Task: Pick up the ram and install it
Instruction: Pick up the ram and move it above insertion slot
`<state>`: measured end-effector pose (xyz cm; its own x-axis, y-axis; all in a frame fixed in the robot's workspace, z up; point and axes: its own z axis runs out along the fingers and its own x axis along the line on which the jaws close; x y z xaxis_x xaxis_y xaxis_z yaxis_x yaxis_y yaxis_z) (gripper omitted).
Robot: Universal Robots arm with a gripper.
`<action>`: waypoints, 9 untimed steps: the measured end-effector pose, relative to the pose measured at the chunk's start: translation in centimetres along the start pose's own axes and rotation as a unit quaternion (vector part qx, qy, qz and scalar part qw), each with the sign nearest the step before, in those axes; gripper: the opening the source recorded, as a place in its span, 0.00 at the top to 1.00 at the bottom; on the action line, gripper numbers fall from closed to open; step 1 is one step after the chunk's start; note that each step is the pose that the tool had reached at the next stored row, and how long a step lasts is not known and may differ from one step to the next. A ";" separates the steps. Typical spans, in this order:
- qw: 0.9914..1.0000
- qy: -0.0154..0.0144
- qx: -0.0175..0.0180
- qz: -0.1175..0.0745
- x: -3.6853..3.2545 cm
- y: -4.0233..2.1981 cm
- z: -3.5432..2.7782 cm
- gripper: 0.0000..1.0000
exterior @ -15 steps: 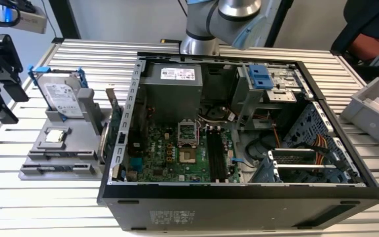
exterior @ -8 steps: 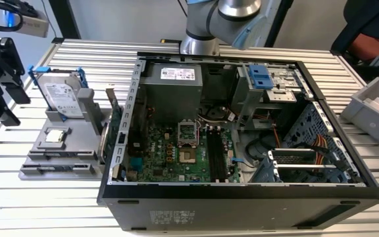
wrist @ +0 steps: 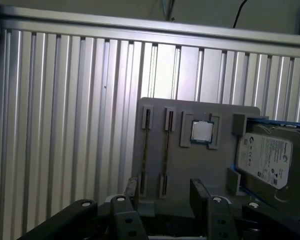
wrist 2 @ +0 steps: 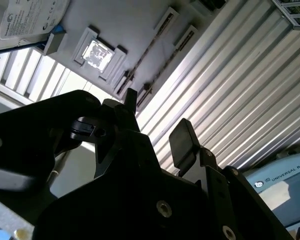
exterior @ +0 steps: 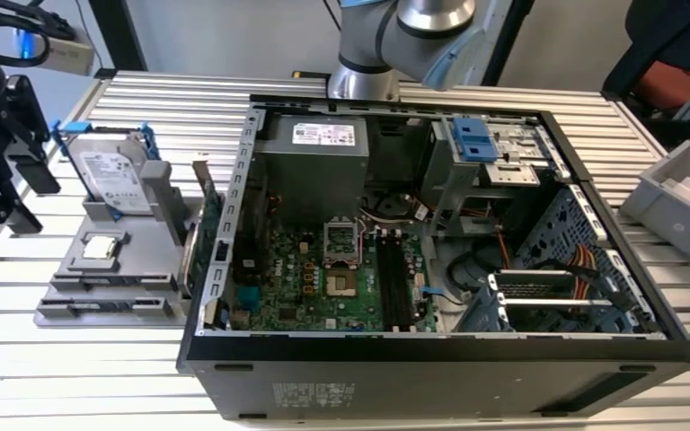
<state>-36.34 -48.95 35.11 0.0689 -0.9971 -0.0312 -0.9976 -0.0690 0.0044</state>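
On the exterior view's left, beside the open case (exterior: 441, 359), the grey parts tray (exterior: 51, 316) holds the ram (wrist: 167, 135). It sits on edge in a tray slot, with a second stick (wrist: 146, 131) parallel just beside it. Processor chip (wrist: 202, 131) and hard drive (wrist: 265, 160) sit further along the tray.

Gripper (wrist: 164, 197) hangs over the stick end of the tray, apart from it. Fingers (wrist: 197, 192) are spread wide, gap empty, nothing held; both wrist views agree.

Progress, my read: nothing done yet. Ram not gripped, not touched. Black motherboard slots (exterior: 391, 280) look vacant, though that's hard to confirm. Grasp, lift, carry and seating are all left.

Orientation: ram stands thin edge up, long axis flat along the tray. As far as I can tell it runs left-right across the exterior view. Motherboard slots run near-far, so the two axes sit roughly crosswise. Finger gap looks to straddle the ram's thin dimension, roughly centred on the stick nearer the chip.
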 end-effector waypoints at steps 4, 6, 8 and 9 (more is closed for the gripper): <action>1.000 0.000 0.000 0.000 0.03 -0.02 0.25 0.00; 1.000 0.000 0.000 0.001 0.03 -0.02 0.35 0.00; 1.000 0.000 0.000 0.001 0.05 -0.03 0.45 0.00; 1.000 0.000 0.000 0.001 0.07 -0.03 0.48 0.00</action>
<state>-36.31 -49.00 34.63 0.0671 -0.9973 -0.0311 -0.9977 -0.0673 0.0046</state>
